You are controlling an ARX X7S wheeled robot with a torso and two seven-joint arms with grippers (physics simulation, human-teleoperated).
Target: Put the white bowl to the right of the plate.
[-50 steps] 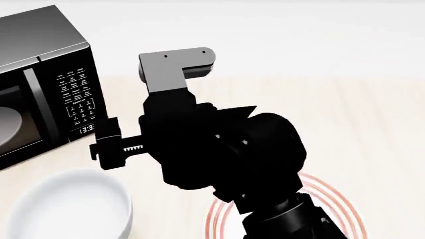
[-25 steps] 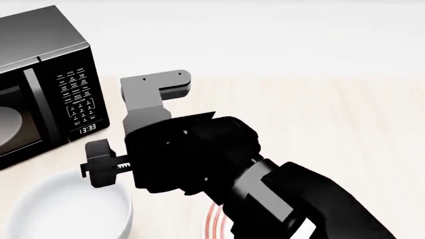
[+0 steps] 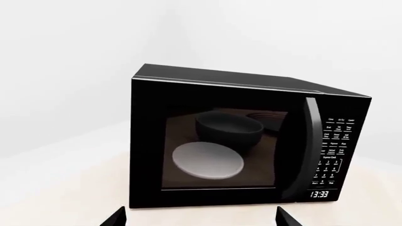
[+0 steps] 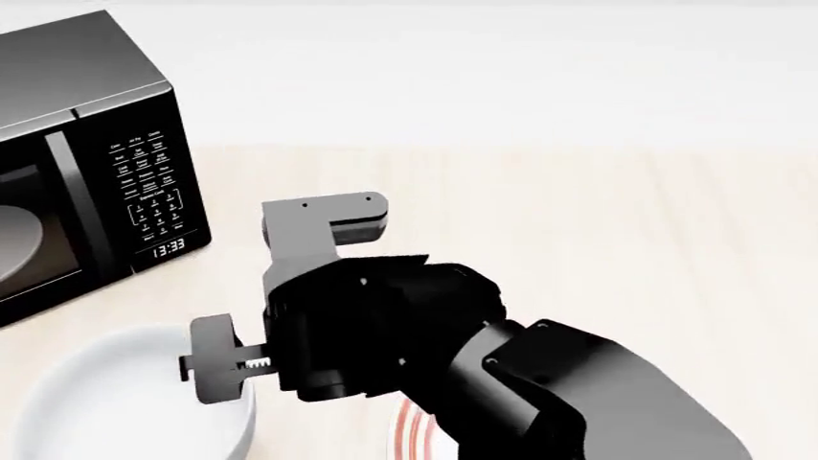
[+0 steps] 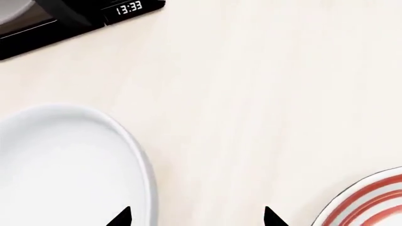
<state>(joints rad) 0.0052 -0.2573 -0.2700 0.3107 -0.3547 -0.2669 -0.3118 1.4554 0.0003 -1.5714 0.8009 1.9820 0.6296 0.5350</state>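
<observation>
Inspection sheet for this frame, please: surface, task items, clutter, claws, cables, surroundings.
Surface: pale wood-grain table, bare between the dishes.
Job's things: white bowl empty, lying to the left of the plate; they are apart; plate mostly hidden by the arm in the head view.
Clutter: black microwave, door shut, clock 13:33, grey dish inside.
Claws: right claw open, holding nothing, over the bowl's rim and the gap beside it; left claw open, empty, facing the microwave.
Cables: nothing seen.
Surroundings: plain white background.

Plain white bowl [image 5: 69, 169], white plate [image 5: 370, 202] with red-orange rings, black microwave [image 3: 245, 141] with grey dish [image 3: 207, 161] inside, pale wooden table [image 5: 251, 94].
</observation>
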